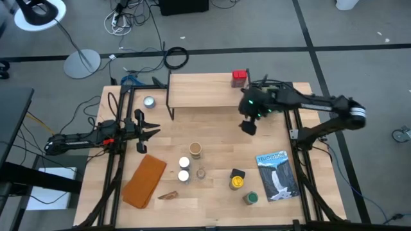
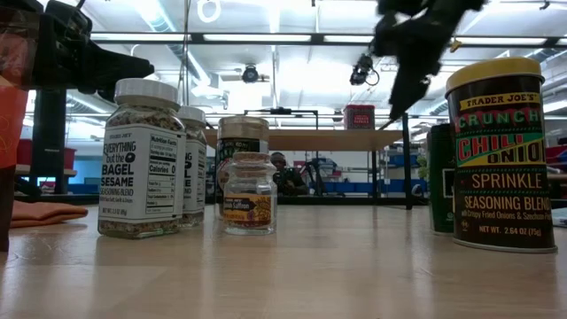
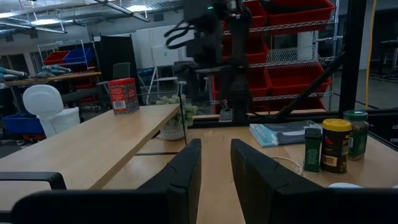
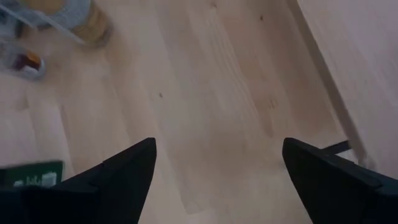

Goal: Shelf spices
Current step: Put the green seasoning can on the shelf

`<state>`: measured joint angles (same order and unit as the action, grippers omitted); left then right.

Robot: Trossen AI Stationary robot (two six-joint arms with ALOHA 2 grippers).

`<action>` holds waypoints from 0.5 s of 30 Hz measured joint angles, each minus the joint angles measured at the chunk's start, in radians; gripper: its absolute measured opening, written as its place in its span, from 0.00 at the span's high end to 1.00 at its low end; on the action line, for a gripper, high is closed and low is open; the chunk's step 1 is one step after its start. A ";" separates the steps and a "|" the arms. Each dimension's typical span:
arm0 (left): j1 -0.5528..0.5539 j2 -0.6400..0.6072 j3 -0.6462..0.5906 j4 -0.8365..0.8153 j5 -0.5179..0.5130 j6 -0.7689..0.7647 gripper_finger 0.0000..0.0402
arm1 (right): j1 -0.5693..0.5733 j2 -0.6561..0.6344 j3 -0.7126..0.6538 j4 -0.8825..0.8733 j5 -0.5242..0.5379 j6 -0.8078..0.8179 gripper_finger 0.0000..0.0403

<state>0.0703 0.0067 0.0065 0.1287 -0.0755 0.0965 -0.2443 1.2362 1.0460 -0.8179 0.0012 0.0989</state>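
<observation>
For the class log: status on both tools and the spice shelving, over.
Right tool open, empty, above the table in front of the shelf. Left tool idle at table's left side. One red spice tin shelved; remaining jars on the table. Nothing blocking.

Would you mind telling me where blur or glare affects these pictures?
Low view: ceiling lights glare brightly; the bagel seasoning jar is sharp, the right gripper a dark silhouette. Right wrist view: the table looks softly blurred.

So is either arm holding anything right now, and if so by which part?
No. The right tool hangs open and empty over bare table by the shelf; the left tool, nearly closed, holds nothing at the table's left side.
</observation>
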 joint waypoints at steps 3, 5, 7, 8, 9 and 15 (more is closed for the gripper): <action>0.000 0.000 0.000 0.000 0.000 0.000 0.77 | 0.089 -0.113 -0.089 0.030 0.088 0.060 0.14; 0.000 0.000 0.000 0.000 0.000 0.000 0.77 | 0.162 -0.184 -0.142 0.031 0.157 0.095 0.14; 0.000 0.000 0.000 0.000 0.000 0.000 0.77 | 0.237 -0.248 -0.189 0.031 0.219 0.141 0.14; 0.000 0.000 0.000 0.000 0.000 0.000 0.77 | 0.275 -0.279 -0.212 0.031 0.244 0.170 0.14; 0.000 0.000 0.000 0.000 0.000 0.000 0.77 | 0.310 -0.305 -0.231 0.030 0.262 0.201 0.14; 0.000 0.000 0.000 0.000 0.000 0.000 0.77 | 0.472 -0.398 -0.345 0.051 0.234 0.393 0.14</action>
<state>0.0700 0.0070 0.0063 0.1287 -0.0757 0.0967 0.2281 0.8386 0.7011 -0.7670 0.2348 0.4924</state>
